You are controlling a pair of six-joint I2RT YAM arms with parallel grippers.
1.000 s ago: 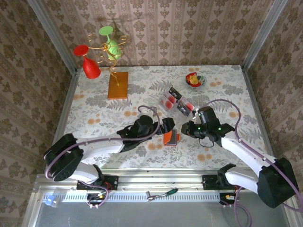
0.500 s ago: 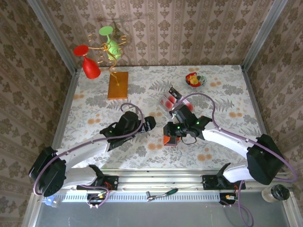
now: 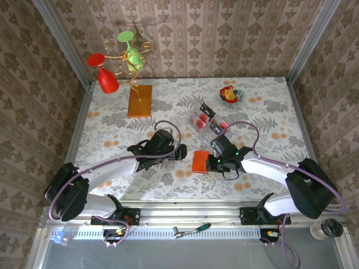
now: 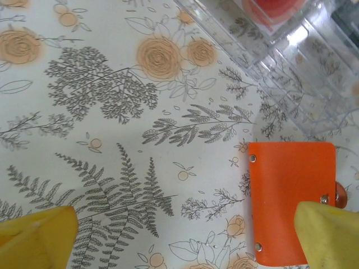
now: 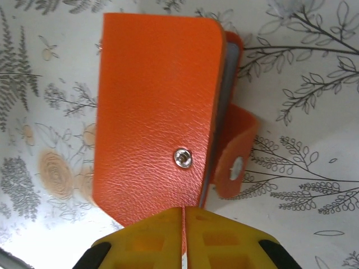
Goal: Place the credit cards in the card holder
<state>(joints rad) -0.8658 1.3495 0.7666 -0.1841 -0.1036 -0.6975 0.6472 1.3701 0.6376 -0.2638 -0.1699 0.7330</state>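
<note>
Card holder (image 3: 200, 161) lies folded closed on the floral table (image 3: 112, 129), near the centre and just in front of the clear tray (image 3: 208, 120). Its snap strap (image 5: 235, 162) hangs unfastened. We note the left gripper (image 4: 179, 241) spread wide above the table, one finger (image 4: 328, 230) overlapping the holder's corner. The right gripper (image 5: 184, 216) has its fingers pressed together at the holder's edge, pinching nothing we can see. Red credit cards (image 3: 197, 119) sit in the tray's compartments.
</note>
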